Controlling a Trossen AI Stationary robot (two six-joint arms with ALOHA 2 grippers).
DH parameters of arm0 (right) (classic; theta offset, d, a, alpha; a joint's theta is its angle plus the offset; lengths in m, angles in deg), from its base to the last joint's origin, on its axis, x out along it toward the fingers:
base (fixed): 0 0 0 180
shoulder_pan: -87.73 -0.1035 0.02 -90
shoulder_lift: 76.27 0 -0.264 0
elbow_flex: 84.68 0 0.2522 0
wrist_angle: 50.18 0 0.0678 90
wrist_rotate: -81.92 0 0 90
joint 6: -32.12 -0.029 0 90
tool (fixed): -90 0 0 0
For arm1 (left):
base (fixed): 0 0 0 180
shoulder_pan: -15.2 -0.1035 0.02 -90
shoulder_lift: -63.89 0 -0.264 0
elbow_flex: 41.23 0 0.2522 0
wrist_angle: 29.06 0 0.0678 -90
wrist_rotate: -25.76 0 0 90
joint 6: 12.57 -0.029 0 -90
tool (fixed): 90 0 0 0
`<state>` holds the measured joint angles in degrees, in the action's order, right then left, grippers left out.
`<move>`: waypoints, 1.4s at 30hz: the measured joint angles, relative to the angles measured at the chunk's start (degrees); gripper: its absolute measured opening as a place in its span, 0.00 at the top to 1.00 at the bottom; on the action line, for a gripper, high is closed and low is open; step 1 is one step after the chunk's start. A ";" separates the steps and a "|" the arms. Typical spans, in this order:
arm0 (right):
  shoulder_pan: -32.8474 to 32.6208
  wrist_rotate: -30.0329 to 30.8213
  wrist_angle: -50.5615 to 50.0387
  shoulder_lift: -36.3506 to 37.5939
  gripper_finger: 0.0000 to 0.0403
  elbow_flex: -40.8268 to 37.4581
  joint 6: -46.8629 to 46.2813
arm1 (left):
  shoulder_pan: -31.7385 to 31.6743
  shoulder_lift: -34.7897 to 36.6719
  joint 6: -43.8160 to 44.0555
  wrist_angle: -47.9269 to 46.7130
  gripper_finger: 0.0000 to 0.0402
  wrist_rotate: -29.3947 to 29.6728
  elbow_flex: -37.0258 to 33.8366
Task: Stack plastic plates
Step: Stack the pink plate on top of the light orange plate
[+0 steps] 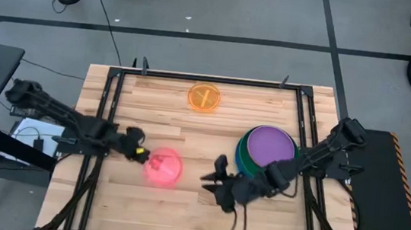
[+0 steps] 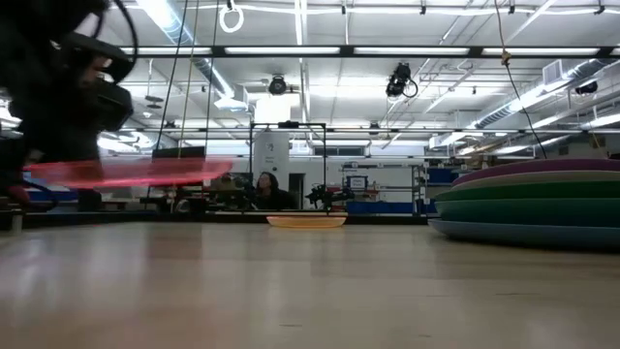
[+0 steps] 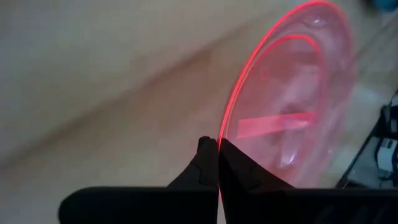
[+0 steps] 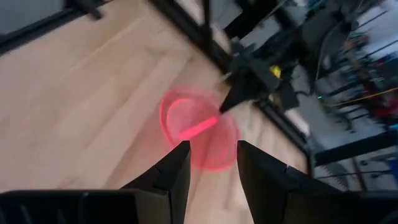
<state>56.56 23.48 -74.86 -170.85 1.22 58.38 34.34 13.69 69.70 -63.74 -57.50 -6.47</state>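
A small translucent pink plate (image 1: pixel 164 166) hangs in my left gripper (image 1: pixel 146 155), above the table's near-left middle; in the low view the pink plate (image 2: pixel 126 173) floats level, clear of the wood. My right gripper (image 1: pixel 211 180) is open, just right of it, fingers pointing at it and touching nothing; the right wrist view shows the pink plate (image 4: pixel 199 127) beyond its fingertips (image 4: pixel 211 154). A stack of several larger plates, purple on top (image 1: pixel 269 145), rests on the table at right. A small orange plate (image 1: pixel 205 97) lies flat near the far edge. My left gripper (image 3: pixel 217 149) pinches the pink plate's rim (image 3: pixel 225 127) between its two shut fingers, at the edge facing the table's left. The fingers come in angled steeply down from the left. The plate is lifted clear of the table and sits about level.
A black frame rail (image 1: pixel 106 112) runs along the table's left side, another rail (image 1: pixel 308 126) along the right beside the stack (image 2: pixel 533 204). Bare wood lies between the pink plate and the orange plate (image 2: pixel 306 221). A person sits far off in the room behind.
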 joint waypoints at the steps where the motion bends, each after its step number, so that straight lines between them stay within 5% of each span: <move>1: 1.26 -0.56 3.21 0.00 0.65 -1.28 1.28 | -2.99 0.97 -2.15 -0.69 0.99 -1.64 0.01; 7: 8.52 -1.48 9.12 -1.56 0.60 -3.73 11.24 | -19.92 3.48 -14.17 -2.73 1.00 -12.22 0.07; 18: 15.53 2.15 9.78 -10.32 0.29 1.17 21.74 | -45.10 3.31 -31.16 -3.66 1.00 -24.79 1.89; 24: 15.71 -0.02 12.67 -11.67 0.29 1.09 22.14 | -46.50 3.33 -34.13 -5.09 1.00 -25.12 6.01; 29: 17.28 0.51 22.00 -15.77 0.32 1.07 36.09 | -45.17 3.33 -32.77 -6.78 1.00 -23.73 6.12; 33: 18.30 -1.34 20.29 -18.45 0.35 1.06 44.82 | -43.96 3.28 -31.01 -8.57 1.00 -22.86 6.12; 42: 20.25 -0.02 26.85 -23.64 0.51 1.01 53.62 | -42.68 3.31 -29.91 -9.12 1.00 -22.43 6.12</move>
<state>76.81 23.46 -48.01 -194.50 2.23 112.00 -8.34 17.00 39.78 -72.86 -79.92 -0.35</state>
